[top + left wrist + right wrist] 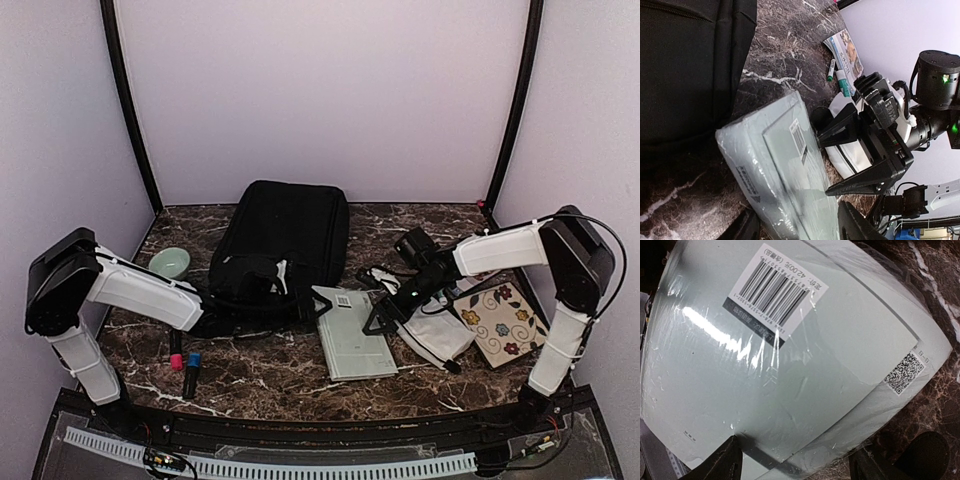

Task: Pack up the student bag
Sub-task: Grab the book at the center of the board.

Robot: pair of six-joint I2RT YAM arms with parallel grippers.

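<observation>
The student bag lies flat at the middle back of the table, a large black backpack; its dark side fills the left wrist view's upper left. A pale grey shrink-wrapped book rests just right of its near corner. My left gripper is at the book's far left corner, and the book shows between the open fingers of that gripper. Pad contact is unclear. My right gripper stands open at the book's right edge, its fingers spread along the book and the gripper grasping nothing.
A white pouch and a floral notebook lie right of the book, under the right arm. A green bowl sits at the left. Red and blue markers lie near the front. A picture book and pens lie farther back.
</observation>
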